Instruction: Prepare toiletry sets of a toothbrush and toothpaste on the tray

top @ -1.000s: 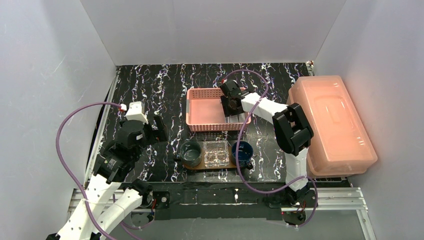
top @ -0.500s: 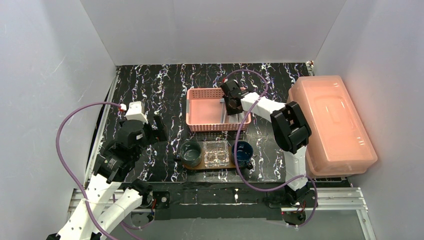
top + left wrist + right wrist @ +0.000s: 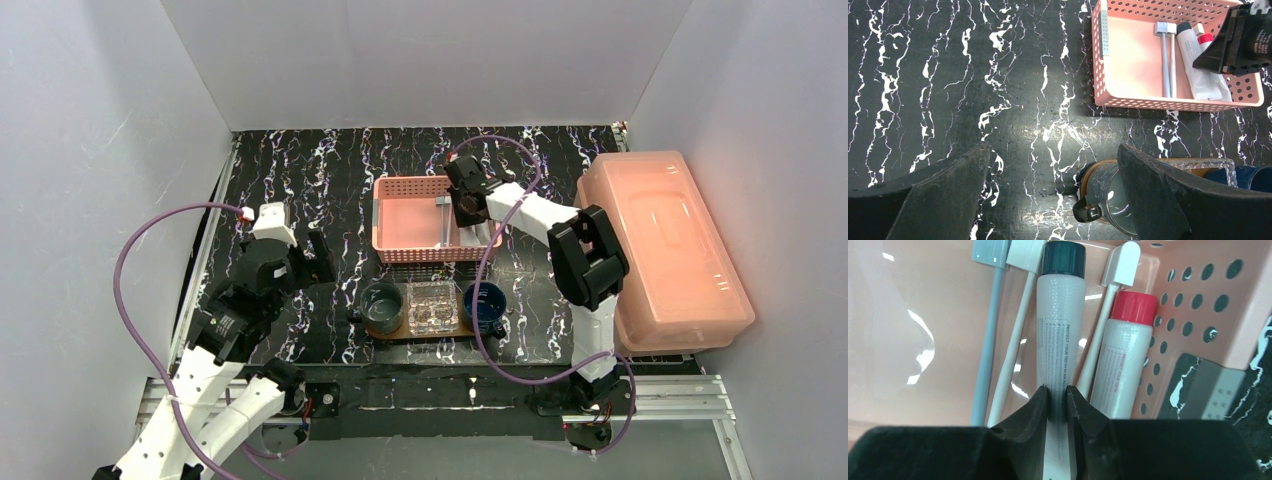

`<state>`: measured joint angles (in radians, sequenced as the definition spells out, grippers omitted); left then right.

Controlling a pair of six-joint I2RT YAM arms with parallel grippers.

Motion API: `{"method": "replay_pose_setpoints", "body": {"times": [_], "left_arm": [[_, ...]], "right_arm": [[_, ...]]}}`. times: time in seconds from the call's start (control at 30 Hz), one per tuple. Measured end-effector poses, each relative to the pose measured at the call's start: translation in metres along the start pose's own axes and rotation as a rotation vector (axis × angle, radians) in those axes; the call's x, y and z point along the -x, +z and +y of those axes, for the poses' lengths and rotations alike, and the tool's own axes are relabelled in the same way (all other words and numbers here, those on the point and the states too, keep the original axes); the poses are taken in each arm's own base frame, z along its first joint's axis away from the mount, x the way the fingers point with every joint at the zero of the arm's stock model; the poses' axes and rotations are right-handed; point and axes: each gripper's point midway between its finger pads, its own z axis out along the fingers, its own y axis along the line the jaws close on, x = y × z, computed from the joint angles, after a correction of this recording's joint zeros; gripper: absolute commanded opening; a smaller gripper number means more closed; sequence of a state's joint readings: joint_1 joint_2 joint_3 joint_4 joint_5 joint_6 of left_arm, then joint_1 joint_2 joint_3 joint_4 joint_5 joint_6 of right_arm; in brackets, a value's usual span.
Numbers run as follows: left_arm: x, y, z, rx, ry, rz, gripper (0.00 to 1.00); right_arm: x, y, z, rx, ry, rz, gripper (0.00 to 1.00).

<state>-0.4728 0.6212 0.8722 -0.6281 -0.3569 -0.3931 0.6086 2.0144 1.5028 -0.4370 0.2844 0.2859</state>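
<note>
My right gripper [image 3: 1057, 392] is inside the pink basket [image 3: 425, 257] and is shut on a white toothpaste tube with a dark cap [image 3: 1060, 315]. Beside it lie a red-capped toothpaste tube [image 3: 1125, 360], a grey toothbrush [image 3: 988, 330] and two white toothbrushes [image 3: 1015, 330]. The dark wooden tray [image 3: 420, 334] lies nearer the arms and carries a grey cup [image 3: 382, 308], a clear glass dish [image 3: 432, 305] and a blue cup [image 3: 485, 305]. My left gripper [image 3: 1053, 150] is open and empty above the table, just left of the grey cup [image 3: 1108, 195].
A large translucent pink lidded box [image 3: 660, 240] stands along the right side. White walls close in the black marbled table on three sides. In the left wrist view the right gripper [image 3: 1243, 40] covers the basket's right end.
My right gripper has closed on the dark-capped tube, uncovering a toothbrush beside it. The left arm has not moved.
</note>
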Motion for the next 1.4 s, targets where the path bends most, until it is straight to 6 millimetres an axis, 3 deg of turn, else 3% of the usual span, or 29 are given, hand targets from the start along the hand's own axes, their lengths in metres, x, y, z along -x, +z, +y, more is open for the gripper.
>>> {"method": "replay_pose_setpoints", "body": {"times": [0.37,0.67,0.97,1.13,1.4], "left_arm": [[-0.009,0.01,-0.005,-0.004,0.019,0.057,0.99],[-0.014,0.013,-0.009,-0.016,0.027,0.084,0.99],[-0.024,0.017,-0.02,-0.071,0.038,0.141,0.99],[-0.03,0.017,-0.037,-0.157,0.034,0.184,0.99],[-0.034,0.009,-0.085,-0.381,-0.006,0.296,0.99]], "right_arm": [[0.031,-0.046,-0.002,0.033,-0.001,-0.102,0.01],[0.035,-0.069,-0.001,0.069,-0.019,-0.125,0.01],[0.046,-0.129,0.008,0.201,-0.055,-0.225,0.01],[0.041,-0.165,0.019,0.294,-0.101,-0.271,0.01],[0.017,-0.218,0.04,0.452,-0.197,-0.317,0.01]]}}
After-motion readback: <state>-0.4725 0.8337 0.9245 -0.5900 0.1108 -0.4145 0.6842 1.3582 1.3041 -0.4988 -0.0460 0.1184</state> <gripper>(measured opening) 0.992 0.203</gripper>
